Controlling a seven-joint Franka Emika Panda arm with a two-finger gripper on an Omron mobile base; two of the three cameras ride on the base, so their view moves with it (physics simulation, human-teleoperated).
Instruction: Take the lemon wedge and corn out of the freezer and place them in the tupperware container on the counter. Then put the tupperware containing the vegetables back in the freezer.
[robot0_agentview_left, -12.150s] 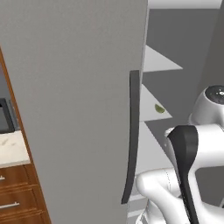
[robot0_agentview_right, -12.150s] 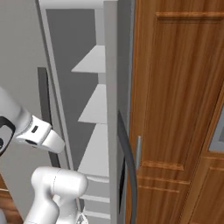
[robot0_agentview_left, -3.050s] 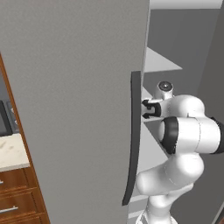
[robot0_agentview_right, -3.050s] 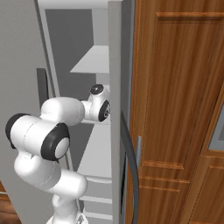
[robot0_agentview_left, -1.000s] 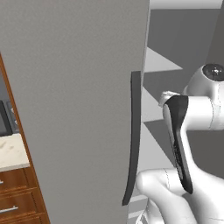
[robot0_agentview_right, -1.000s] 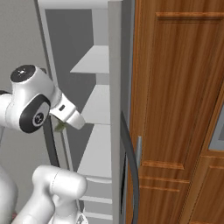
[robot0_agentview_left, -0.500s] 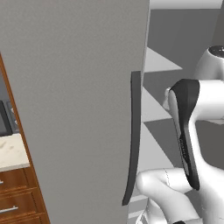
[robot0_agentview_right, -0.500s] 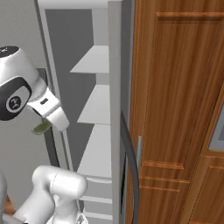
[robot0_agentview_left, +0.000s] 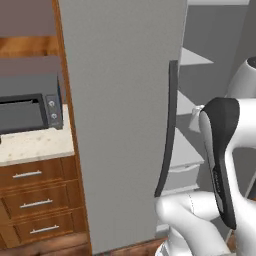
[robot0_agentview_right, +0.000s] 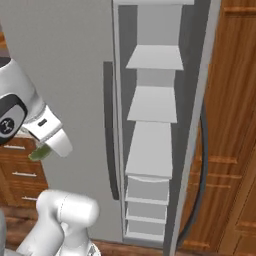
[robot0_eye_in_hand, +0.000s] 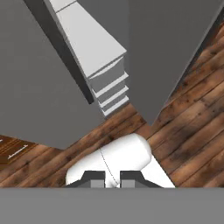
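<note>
Claw (robot0_agentview_right: 41, 151) in the right base view sits shut on a small yellow-green piece, by its look the lemon wedge (robot0_agentview_right: 39, 152), pinched at the tips; in the hand view the 2 finger tips (robot0_eye_in_hand: 94, 179) point down at the wood floor (robot0_eye_in_hand: 188, 118); judged, the step is carrying the wedge to the tupperware container, which I cannot find in these pictures; beside the claw the freezer (robot0_agentview_right: 150, 120) stands open, door handle (robot0_agentview_right: 109, 125) near, shelves (robot0_agentview_right: 152, 105) beyond it; swing wide of that door edge, keep the grip firm, turn toward the counter (robot0_agentview_left: 30, 145) with the toaster oven (robot0_agentview_left: 30, 107); corn is nowhere I can see.
</note>
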